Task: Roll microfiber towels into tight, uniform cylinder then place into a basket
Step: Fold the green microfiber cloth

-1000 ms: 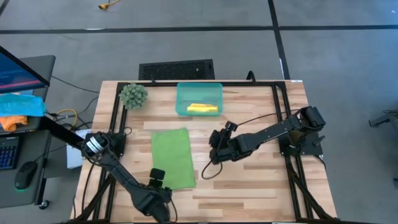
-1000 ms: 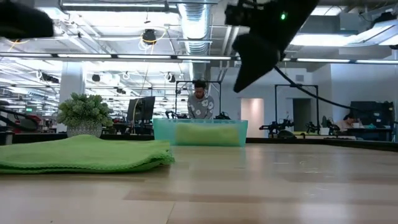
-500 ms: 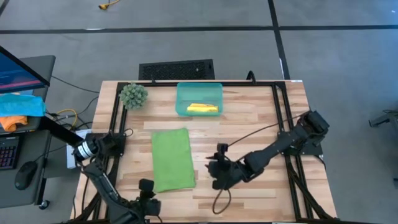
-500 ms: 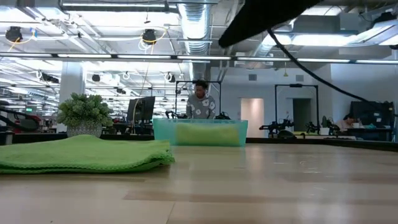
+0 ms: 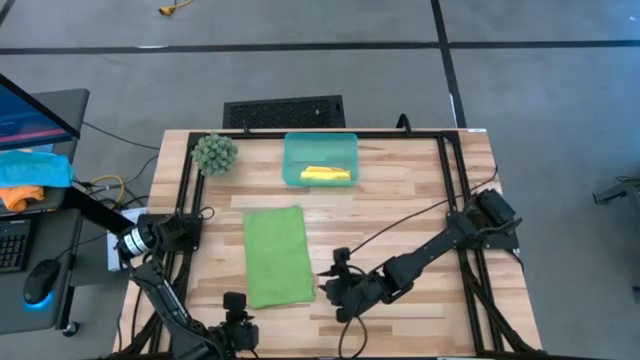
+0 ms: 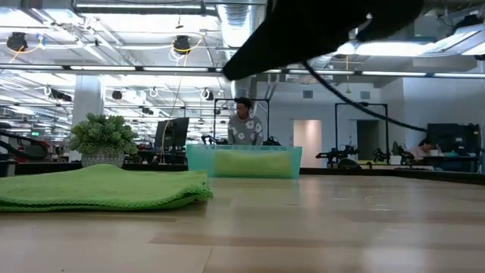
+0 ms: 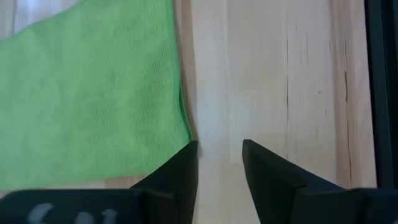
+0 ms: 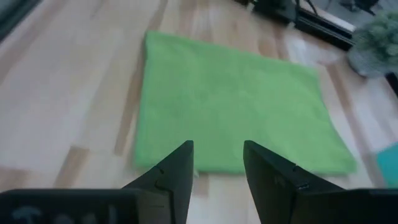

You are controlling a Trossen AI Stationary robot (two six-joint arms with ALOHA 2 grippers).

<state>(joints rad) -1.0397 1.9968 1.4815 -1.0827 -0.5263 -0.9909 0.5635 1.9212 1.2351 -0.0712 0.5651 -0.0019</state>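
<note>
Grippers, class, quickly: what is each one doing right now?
Left gripper: open, empty, at the green towel's near corner.
Right gripper: open, empty, just off the towel's right edge, by the near corner.

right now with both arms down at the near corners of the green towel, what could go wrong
1. The towel lies flat and seems folded; a pincer might catch only the top layer, so the roll could come out loose.
2. The left pincer and right pincer are open at opposite near corners; uneven starts could skew the roll.
3. The basket already holds a yellow roll, so a second could bump it.
</note>
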